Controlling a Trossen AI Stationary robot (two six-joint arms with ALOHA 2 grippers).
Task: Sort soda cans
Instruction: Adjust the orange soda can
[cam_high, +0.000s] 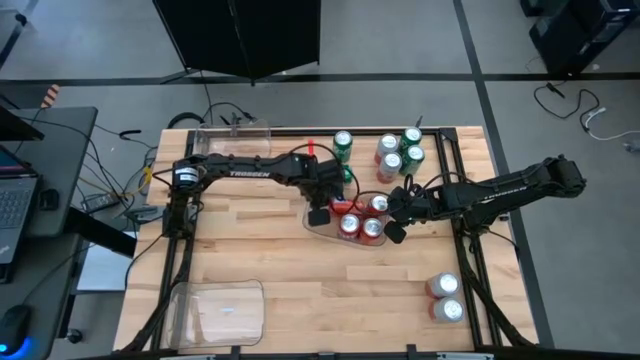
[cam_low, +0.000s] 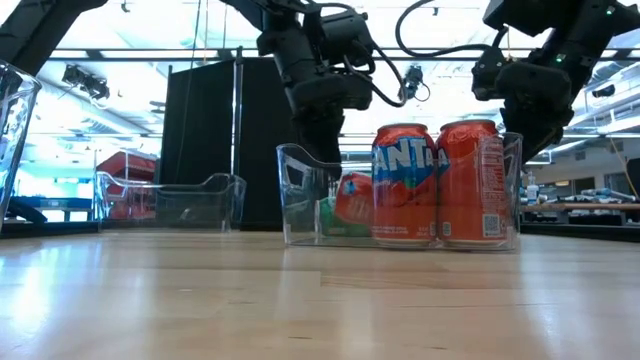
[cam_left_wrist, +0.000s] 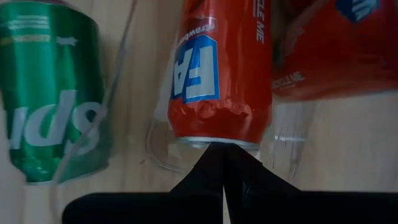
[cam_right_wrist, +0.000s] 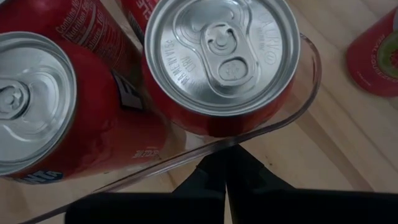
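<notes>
1. Three red cans (cam_high: 360, 216) stand upright and one lies on its side in a clear tray (cam_high: 318, 225) near the middle of the worktop (cam_high: 300, 270); the low view shows two of them side by side against the tray's near wall.
2. One green can (cam_high: 343, 146) stands behind the tray, toward the far edge, with another lying in front of it.
3. Four more cans (cam_high: 399, 152), green and red, are grouped near the far right corner.
4. Two red cans (cam_high: 445, 298) stand together near the right front edge.
5. Left gripper (cam_high: 322, 213) sits at the tray's left end, jaws pressed together on nothing, tips just before a red can.
6. Right gripper (cam_high: 396, 230) is just outside the tray's right end, jaws likewise pressed together, empty.
7. Two other clear trays lie apart: one (cam_high: 235, 133) at the far left, one (cam_high: 220, 312) at the front left.
</notes>
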